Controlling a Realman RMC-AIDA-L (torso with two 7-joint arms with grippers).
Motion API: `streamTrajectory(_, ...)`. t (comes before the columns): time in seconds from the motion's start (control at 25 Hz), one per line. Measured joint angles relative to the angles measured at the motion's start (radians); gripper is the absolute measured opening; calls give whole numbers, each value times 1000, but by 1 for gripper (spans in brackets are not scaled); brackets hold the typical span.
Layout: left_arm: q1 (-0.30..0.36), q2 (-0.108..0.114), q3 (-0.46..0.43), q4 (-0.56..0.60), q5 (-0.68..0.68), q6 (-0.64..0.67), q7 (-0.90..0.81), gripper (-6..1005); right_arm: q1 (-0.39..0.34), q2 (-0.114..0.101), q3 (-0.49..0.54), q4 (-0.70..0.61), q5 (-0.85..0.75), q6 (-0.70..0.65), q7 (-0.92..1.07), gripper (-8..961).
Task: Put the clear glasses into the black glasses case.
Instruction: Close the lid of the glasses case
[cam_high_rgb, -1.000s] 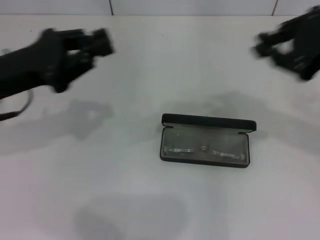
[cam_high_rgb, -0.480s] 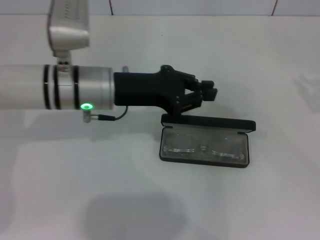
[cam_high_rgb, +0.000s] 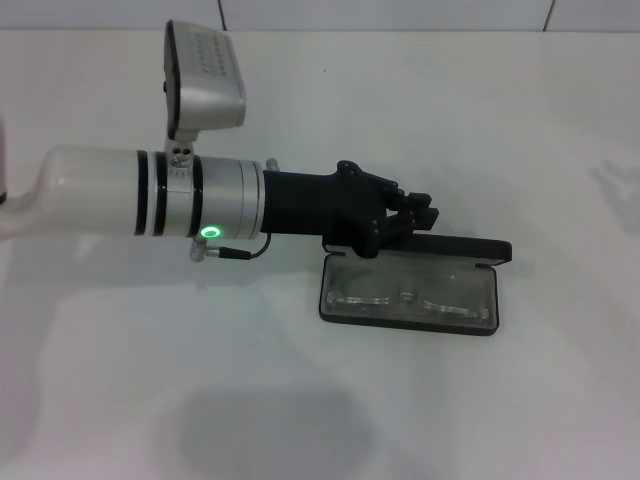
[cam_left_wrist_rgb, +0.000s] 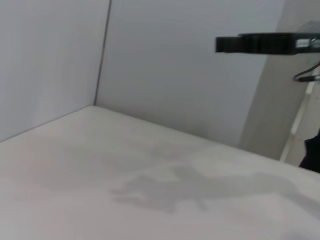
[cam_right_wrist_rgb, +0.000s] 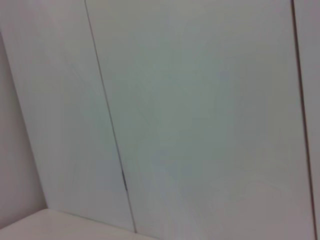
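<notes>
The left gripper (cam_high_rgb: 418, 212), fingers pressed together on nothing, reaches from nine o'clock to the raised lid of the black glasses case (cam_high_rgb: 410, 285); the clear glasses (cam_high_rgb: 405, 297) lie inside. Too hard a push could skid the case or pinch a temple.

A plain white counter (cam_high_rgb: 480, 120) is seen filling almost the whole head view, marked by soft grey shadows. Along its far edge, pale wall panels (cam_high_rgb: 380, 12) are divided by thin dark vertical seams. In both wrist views, the same smooth panelled wall (cam_right_wrist_rgb: 200, 115) is shown, evenly and diffusely lit.
</notes>
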Motion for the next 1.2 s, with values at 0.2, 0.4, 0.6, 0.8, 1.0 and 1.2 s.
streamTrajectory(0.2,-9,-2,41,-43,-34,-52,32,213,11,0,-1,58,0,-16,-5,176)
streamTrajectory(0.4,-6,-3,48,-49,-42,-68,39,225,12,2,9,104,23,-20,-18,182)
streamTrajectory(0.6,-11,-3,66,-67,-43,-77,44,237,12,3,10,120,32,-27,-25,189)
streamTrajectory(0.8,-12,-1,88,-68,-41,-75,40,249,12,3,10,128,39,-30,-27,195)
streamTrajectory(1.0,-11,-2,120,-68,-40,-70,42,261,12,3,5,131,39,-33,-28,202)
streamTrajectory(1.2,-9,-4,156,-69,-39,-68,39,273,14,3,3,134,40,-37,-28,209)
